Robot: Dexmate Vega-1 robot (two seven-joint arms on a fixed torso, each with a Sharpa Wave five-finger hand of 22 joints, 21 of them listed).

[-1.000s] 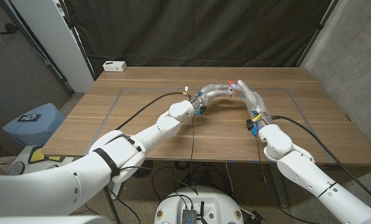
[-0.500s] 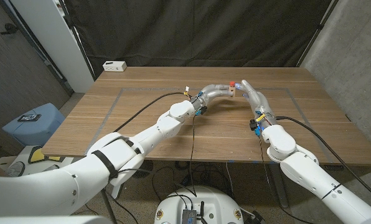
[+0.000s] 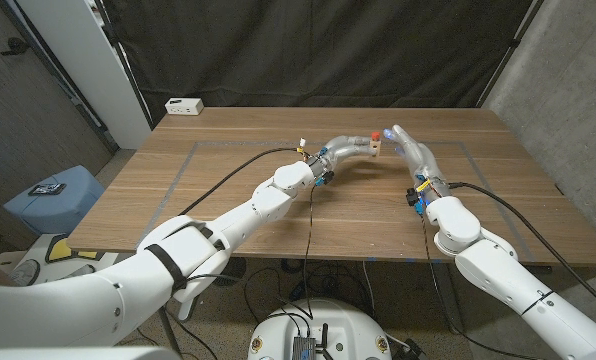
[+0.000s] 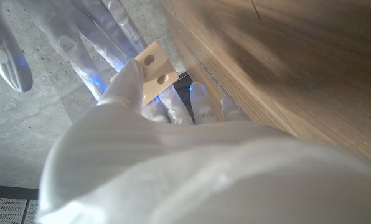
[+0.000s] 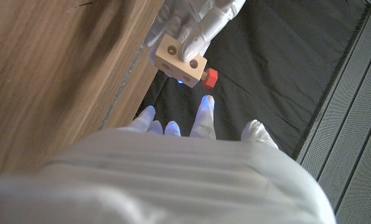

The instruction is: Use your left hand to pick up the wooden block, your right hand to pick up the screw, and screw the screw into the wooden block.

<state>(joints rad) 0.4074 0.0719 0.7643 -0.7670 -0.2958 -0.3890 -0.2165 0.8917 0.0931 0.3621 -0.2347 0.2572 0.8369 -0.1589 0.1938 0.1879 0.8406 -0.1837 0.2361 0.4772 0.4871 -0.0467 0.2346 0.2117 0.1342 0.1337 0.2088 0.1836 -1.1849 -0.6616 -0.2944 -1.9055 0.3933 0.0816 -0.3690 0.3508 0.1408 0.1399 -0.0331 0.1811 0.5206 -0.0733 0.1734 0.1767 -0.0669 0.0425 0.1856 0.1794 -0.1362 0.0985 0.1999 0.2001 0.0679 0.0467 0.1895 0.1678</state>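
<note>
While your left hand (image 3: 355, 146) pinches the wooden block (image 5: 180, 58) above the table's far middle, the red screw (image 5: 210, 78) sits in its side and your right hand (image 3: 410, 150) hovers beside it, fingers spread — bump it and the block may twist loose. Wooden table (image 3: 228, 190), dark curtain (image 3: 328, 50) behind.

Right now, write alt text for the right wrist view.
The left hand holds a pale wooden block with round holes, a red screw at its side. The right hand reaches toward it, fingers apart, holding nothing.
</note>
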